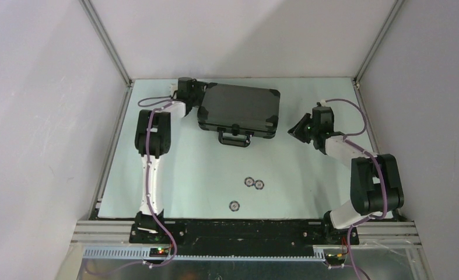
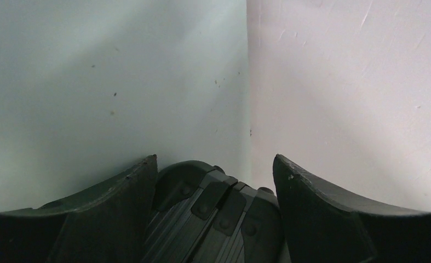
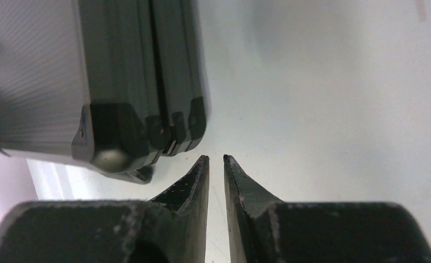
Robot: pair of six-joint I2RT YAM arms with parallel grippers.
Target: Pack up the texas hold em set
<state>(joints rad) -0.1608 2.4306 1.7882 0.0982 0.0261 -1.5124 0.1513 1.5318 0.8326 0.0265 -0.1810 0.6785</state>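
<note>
Three chips [image 1: 249,182] lie loose on the near surface [image 1: 186,175]; one closed case [image 1: 238,108] sits farther back. Right gripper [image 3: 216,157], nearly closed and empty, points at the case's right end. Left gripper [image 2: 214,159] spreads wide astride its far-left corner. Pale surface, white walls [image 1: 40,116].

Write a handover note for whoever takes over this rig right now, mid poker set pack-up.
Left pincer: open wide, straddling the far left corner of the case; contact unclear.
Right pincer: nearly shut, empty, just off the case's near right corner.
Case: closed, flat at the far middle of the table, handle toward the arms.
Done: lid down.
Left: three chips lie loose on the table, outside the case. Latches unreadable.
</note>
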